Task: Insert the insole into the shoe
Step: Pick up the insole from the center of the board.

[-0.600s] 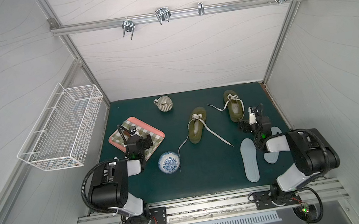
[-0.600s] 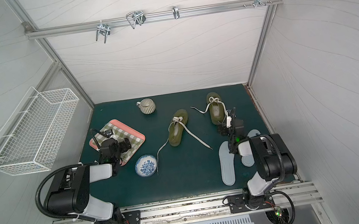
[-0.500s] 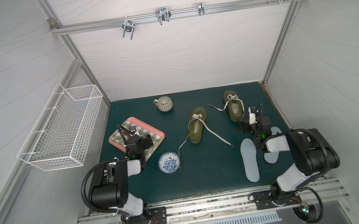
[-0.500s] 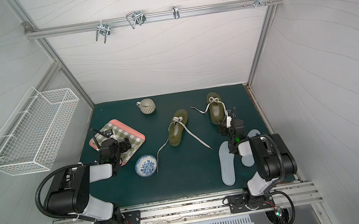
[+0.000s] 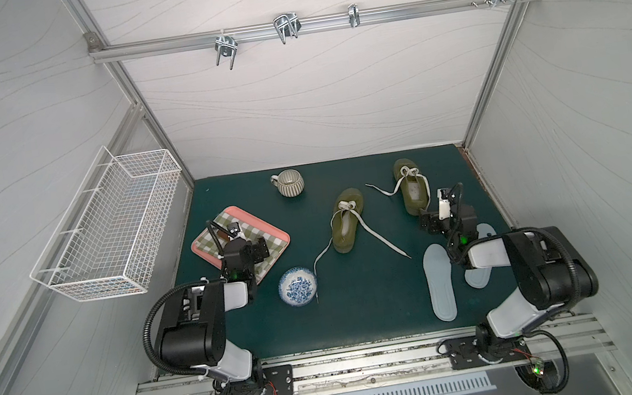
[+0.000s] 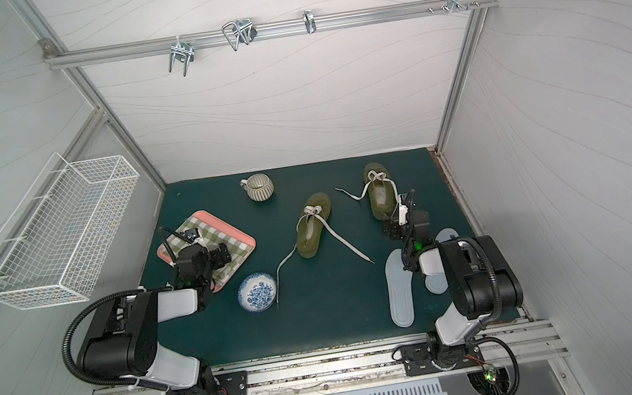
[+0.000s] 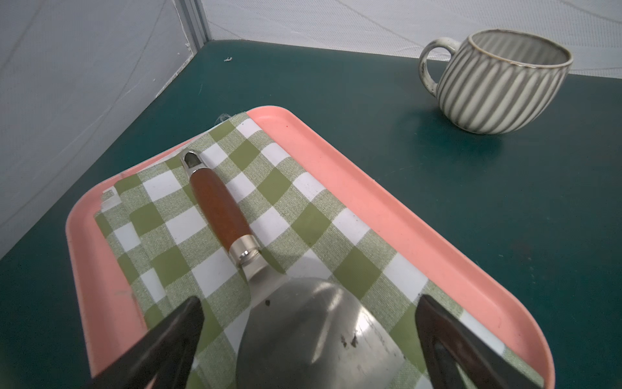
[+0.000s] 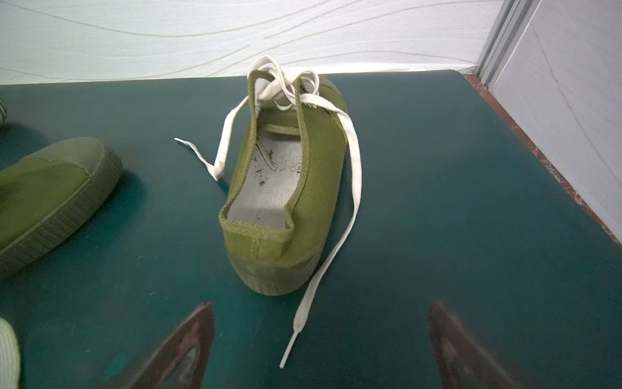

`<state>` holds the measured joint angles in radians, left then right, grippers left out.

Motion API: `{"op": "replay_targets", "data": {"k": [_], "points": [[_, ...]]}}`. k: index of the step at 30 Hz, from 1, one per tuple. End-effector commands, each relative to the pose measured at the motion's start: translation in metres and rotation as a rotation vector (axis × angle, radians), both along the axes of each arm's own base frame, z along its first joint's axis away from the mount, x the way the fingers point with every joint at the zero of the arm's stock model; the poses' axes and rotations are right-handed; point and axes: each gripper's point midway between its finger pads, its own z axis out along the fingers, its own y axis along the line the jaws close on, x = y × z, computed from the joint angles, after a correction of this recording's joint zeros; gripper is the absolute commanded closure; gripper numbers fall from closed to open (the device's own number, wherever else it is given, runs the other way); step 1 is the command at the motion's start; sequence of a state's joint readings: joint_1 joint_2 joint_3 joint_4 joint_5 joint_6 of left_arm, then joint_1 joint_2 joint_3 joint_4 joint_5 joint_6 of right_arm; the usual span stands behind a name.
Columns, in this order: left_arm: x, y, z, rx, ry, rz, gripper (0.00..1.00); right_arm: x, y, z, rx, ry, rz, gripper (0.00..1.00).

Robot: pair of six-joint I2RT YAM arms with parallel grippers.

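Both pairs of jaws are held wide apart and empty: the right gripper (image 8: pixel 319 336) is levelled low behind the heel of the shoe (image 8: pixel 296 202), the left gripper (image 7: pixel 309 323) is poised over the scoop (image 7: pixel 218 205) on the tray (image 7: pixel 387 217), and the insole (image 5: pixel 440 286) is laid flat beside the folded right arm (image 5: pixel 524 261).

Dark green mat (image 5: pixel 364 313) covering the whole tabletop, shown in both top views
A ribbed mug (image 5: pixel 290 183) stands upright near the back edge; a pink tray (image 5: pixel 270 229) lies at the left, with a blue-and-white bowl (image 5: pixel 298 291) just in front of it. An olive shoe (image 5: pixel 345 223) sits in the middle, its white laces (image 5: pixel 385 239) trailing across the mat, and a second olive shoe (image 5: pixel 414 191) sits at the back right. At the front right lie a long pale insole (image 5: pixel 440 286) and, beside it, a second insole (image 5: pixel 478 278), only partly in view
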<state>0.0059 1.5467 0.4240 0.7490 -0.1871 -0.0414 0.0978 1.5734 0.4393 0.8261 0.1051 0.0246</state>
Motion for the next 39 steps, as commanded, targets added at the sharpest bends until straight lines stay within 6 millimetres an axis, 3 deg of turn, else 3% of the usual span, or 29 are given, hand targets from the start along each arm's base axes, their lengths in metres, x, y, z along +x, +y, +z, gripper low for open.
{"op": "replay_targets", "data": {"k": [1,6,13,14,18,22,28,30,34,37,39], "points": [[0.008,0.000,0.016,0.001,-0.062,0.004,0.01,-0.001,-0.001,-0.004,-0.022,0.009,0.005,0.01],[0.007,-0.002,0.026,0.022,-0.080,-0.004,0.01,-0.004,0.000,0.004,-0.032,-0.011,-0.004,0.01],[0.009,-0.012,0.069,0.062,-0.030,0.006,0.01,-0.014,-0.015,0.043,-0.180,0.009,-0.170,0.01],[0.006,-0.014,0.069,0.059,-0.008,0.002,0.01,-0.016,-0.017,0.047,-0.184,0.018,-0.196,0.01],[0.000,-0.023,0.082,0.045,0.017,0.009,0.01,-0.033,-0.027,0.062,-0.129,0.121,-0.295,0.01],[-0.010,-0.040,0.093,-0.029,0.051,-0.013,0.01,-0.073,-0.045,0.064,-0.053,0.300,-0.454,0.01],[-0.024,-0.081,0.112,-0.131,0.112,-0.104,0.01,-0.137,-0.036,0.042,0.075,0.488,-0.428,0.01],[-0.030,-0.108,0.116,-0.199,0.137,-0.172,0.01,-0.156,-0.031,0.025,0.130,0.560,-0.422,0.04],[-0.047,-0.159,0.121,-0.193,0.182,-0.295,0.01,-0.176,-0.018,0.012,0.246,0.670,-0.410,0.08],[-0.059,-0.182,0.119,-0.199,0.231,-0.346,0.01,-0.191,-0.007,-0.001,0.306,0.778,-0.396,0.10],[-0.066,-0.194,0.115,-0.248,0.271,-0.370,0.02,-0.200,0.000,-0.012,0.391,0.830,-0.410,0.19]]}}
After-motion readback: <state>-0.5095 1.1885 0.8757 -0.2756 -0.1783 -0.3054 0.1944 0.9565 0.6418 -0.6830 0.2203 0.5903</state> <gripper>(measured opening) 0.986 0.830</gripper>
